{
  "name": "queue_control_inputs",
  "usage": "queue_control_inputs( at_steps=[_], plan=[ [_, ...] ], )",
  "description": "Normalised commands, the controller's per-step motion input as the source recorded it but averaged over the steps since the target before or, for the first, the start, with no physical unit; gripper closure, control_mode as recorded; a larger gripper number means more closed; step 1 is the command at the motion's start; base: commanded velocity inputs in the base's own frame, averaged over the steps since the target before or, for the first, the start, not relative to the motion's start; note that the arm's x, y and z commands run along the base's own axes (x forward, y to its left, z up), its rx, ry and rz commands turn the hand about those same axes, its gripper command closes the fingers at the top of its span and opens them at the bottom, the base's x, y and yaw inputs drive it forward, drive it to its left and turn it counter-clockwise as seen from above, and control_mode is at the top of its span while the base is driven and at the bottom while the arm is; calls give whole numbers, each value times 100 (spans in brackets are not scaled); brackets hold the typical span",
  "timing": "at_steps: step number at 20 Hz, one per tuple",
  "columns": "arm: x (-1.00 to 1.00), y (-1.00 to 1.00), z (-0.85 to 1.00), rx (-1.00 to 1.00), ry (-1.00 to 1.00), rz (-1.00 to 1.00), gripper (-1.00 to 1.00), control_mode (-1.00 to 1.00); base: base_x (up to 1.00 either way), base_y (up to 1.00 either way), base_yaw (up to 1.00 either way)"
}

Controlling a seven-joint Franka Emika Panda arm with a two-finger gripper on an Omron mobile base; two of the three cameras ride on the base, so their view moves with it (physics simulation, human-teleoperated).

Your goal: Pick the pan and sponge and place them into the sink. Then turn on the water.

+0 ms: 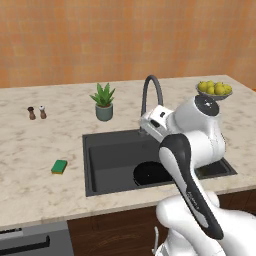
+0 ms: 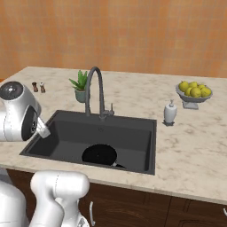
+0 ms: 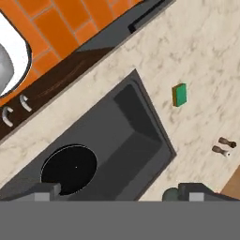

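Note:
The black pan lies flat on the floor of the dark grey sink, towards the front edge. The green and yellow sponge rests on the marble counter left of the basin. My gripper hangs above the sink, looking straight down, open, with nothing between its fingertips. The arched faucet stands behind the basin, and no water falls from its spout.
A potted plant and two small shakers stand at the back left. A bowl of yellow fruit and a white soap dispenser are on the right of the counter.

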Motion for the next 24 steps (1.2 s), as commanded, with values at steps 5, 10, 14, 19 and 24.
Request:
queue_control_inputs(
  at_steps=[5,10,14,19,24],
  plan=[
    [63,57,-26,-8,7,28,-100,-100,0,0,0],
    [43,62,-29,-4,6,20,-100,-100,0,0,0],
    [26,58,-29,-7,4,11,-100,-100,0,0,0],
    [36,65,-16,-11,10,10,-100,-100,0,0,0],
    [33,59,-17,-7,7,9,-100,-100,0,0,0]
  ],
)
